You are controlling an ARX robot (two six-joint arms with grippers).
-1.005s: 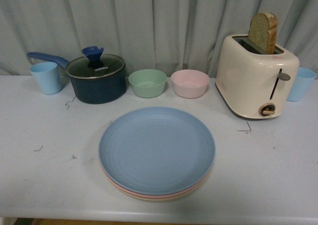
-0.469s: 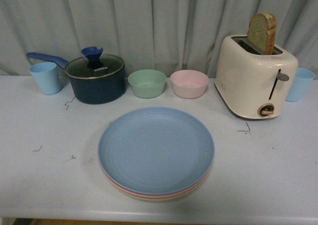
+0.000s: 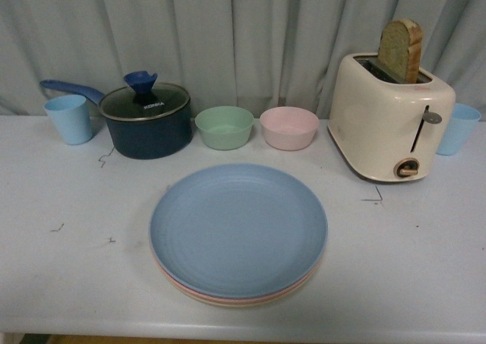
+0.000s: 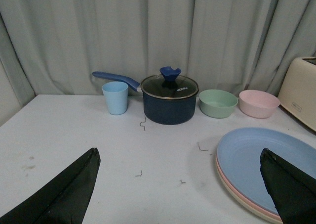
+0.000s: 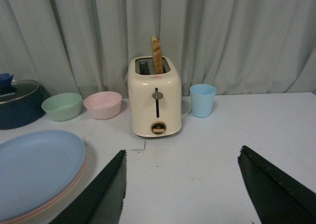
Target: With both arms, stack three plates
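The three plates lie in one stack at the table's front middle. The blue plate [image 3: 238,228] is on top, the pink plate [image 3: 190,288] shows as a thin rim under it, and the beige plate [image 3: 228,302] is at the bottom. The stack also shows in the left wrist view [image 4: 269,157] and the right wrist view [image 5: 37,167]. My left gripper [image 4: 180,177] is open and empty above the bare table, left of the stack. My right gripper [image 5: 181,177] is open and empty above the table, right of the stack. Neither arm shows in the front view.
Along the back stand a light blue cup [image 3: 70,118], a dark blue lidded saucepan [image 3: 147,118], a green bowl [image 3: 225,127], a pink bowl [image 3: 289,127], a cream toaster [image 3: 391,116] with a bread slice [image 3: 400,49], and another blue cup [image 3: 458,128]. A curtain hangs behind.
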